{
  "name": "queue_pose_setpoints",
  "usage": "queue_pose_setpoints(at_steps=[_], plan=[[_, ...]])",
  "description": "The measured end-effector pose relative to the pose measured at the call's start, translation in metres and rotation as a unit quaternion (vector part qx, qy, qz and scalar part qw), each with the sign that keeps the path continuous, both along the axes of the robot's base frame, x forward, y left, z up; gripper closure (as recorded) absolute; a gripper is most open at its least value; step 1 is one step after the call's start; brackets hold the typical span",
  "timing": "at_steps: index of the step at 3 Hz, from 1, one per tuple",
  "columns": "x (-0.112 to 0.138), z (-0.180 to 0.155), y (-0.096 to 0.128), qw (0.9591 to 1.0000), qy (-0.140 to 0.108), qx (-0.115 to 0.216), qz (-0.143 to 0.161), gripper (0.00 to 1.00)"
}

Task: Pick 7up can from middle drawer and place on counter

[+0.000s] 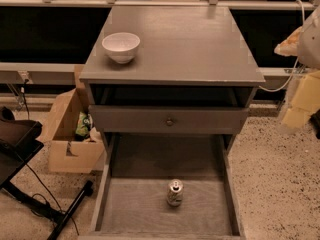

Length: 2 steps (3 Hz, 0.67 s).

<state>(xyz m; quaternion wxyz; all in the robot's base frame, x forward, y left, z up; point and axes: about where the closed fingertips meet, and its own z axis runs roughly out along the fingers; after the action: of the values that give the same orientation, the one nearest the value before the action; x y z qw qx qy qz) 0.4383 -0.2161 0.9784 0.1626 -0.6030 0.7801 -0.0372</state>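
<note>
The 7up can stands upright on the floor of the open middle drawer, right of centre and well in from the front. Its silver top with pull tab faces up. The counter is the cabinet's flat grey top above it. My gripper shows as a pale yellow and white shape at the right edge of the camera view. It is beside the cabinet at counter height, far from the can and holding nothing I can see.
A white bowl sits on the counter's front left. A grey drawer front with a round knob overhangs the back of the middle drawer. A cardboard box and a black stand are on the floor at left.
</note>
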Motion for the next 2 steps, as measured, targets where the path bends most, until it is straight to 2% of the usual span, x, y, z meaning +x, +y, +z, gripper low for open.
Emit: queue_pose_setpoints(at_steps=[1, 2], plan=[[0.0, -0.003, 0.0, 1.0, 0.0, 0.005, 0.0, 0.0], [0.0, -0.041, -0.004, 0.9978, 0.002, 0.066, 0.001, 0.0]])
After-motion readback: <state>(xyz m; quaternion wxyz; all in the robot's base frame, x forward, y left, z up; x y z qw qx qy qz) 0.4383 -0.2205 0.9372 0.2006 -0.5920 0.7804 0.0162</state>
